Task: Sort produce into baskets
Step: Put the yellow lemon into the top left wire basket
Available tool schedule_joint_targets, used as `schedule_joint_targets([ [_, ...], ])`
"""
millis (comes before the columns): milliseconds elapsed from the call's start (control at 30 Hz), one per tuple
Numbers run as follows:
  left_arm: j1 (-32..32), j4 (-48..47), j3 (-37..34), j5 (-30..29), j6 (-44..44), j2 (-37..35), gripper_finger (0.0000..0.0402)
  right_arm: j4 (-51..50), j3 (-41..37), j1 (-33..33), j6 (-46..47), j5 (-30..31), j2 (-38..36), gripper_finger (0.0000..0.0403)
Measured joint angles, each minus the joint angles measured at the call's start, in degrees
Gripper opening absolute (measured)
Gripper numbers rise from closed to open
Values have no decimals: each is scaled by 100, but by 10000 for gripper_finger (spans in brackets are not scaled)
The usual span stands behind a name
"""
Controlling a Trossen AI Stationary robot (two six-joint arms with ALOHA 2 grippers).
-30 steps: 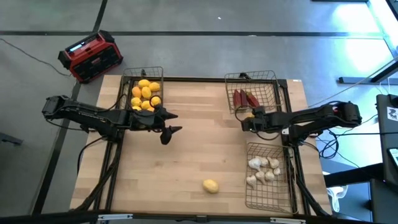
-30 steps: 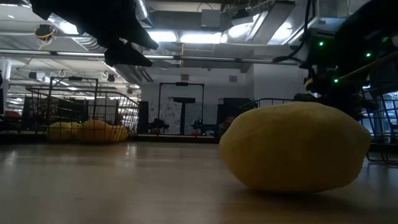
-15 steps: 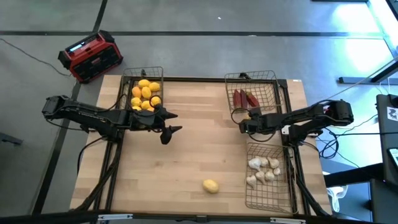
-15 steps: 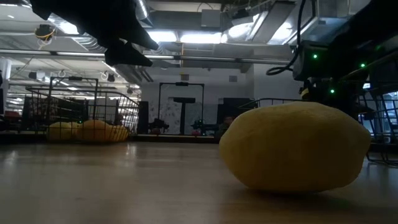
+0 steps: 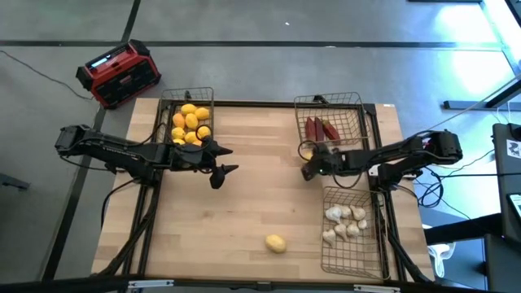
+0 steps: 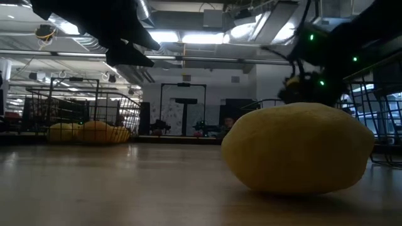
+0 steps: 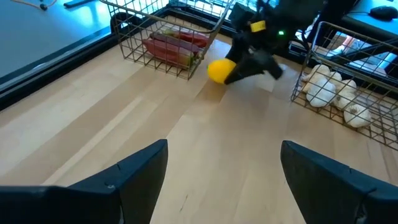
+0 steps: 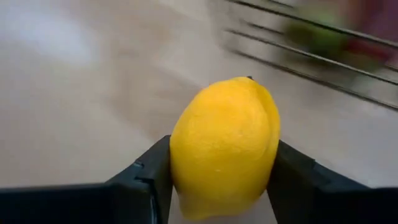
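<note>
Table point(image 5: 260, 195) of pale wood, carrying three wire baskets and loose produce.

Right gripper point(image 8: 219, 180): pinching a yellow lemon point(image 8: 224, 146) between both fingers point(image 8: 146, 177), sitting over the table just in front of the red-piece basket point(image 5: 330, 122); the same lemon point(image 7: 219, 70) is showing yellow at that gripper's tip in the left wrist view.

Left gripper point(image 5: 224, 161): fingers spread, holding nothing, hovering beside the lemon basket point(image 5: 189, 118).

Lemon basket: holding a heap of yellow and orange fruits point(image 5: 190, 122).

Red-piece basket: holding dark red pieces point(image 5: 321, 129).

Garlic basket point(image 5: 352, 232): holding white bulbs point(image 5: 346, 221).

Loose lemon point(image 5: 276, 242): lying alone on the table's near part, well apart from both grippers.
</note>
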Motion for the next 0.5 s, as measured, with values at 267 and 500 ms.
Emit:
schedule_joint_targets([
  [267,0,0,0,99,-90,0,306,1158,279,694,-1031,-260,0,189],
  [500,0,27,0,271,-311,0,306,1941,583,1261,-2324,59,0,196],
])
